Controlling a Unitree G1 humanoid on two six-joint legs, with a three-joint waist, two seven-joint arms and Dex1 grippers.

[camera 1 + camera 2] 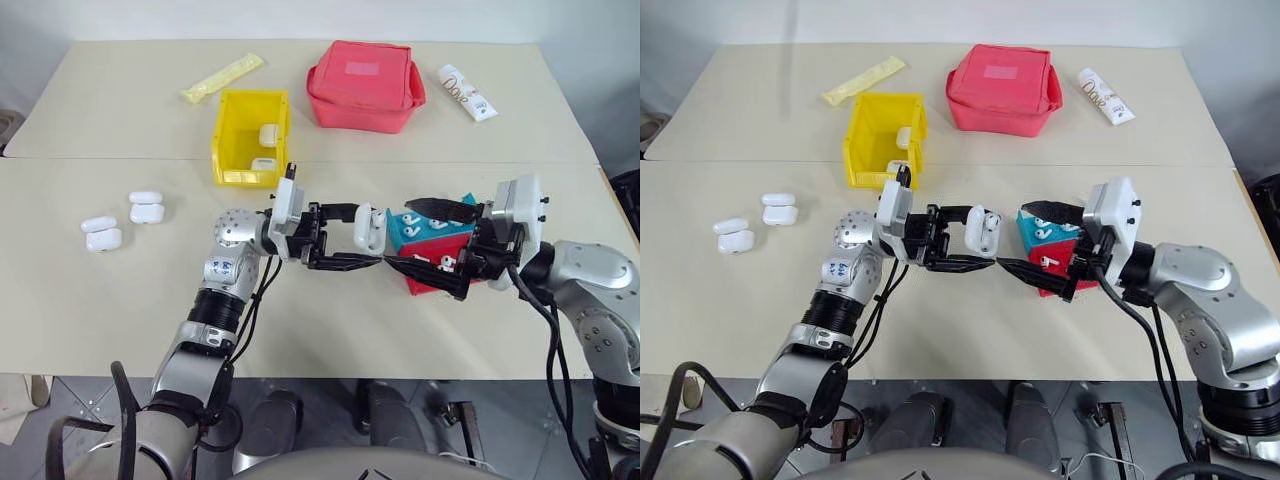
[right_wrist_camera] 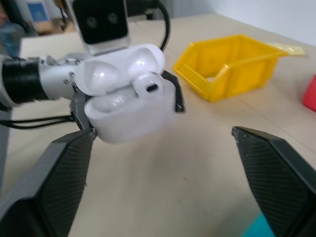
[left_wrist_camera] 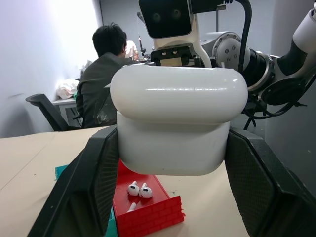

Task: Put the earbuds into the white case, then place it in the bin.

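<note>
The two head cams sit up high and look forward and down over the table (image 1: 120,300). They're nearly the same shot: yellow bin (image 1: 250,135) around 11 o'clock, red pouch (image 1: 362,85) near 12. The left wrist cam is super close, level with the white case (image 3: 177,123), facing across toward the other arm, with a seated person (image 3: 101,84) far behind. The right wrist cam looks back the opposite way, close on that same case (image 2: 126,98). The bin (image 2: 232,66) shows behind it, so all four views overlap mid-table.
</note>
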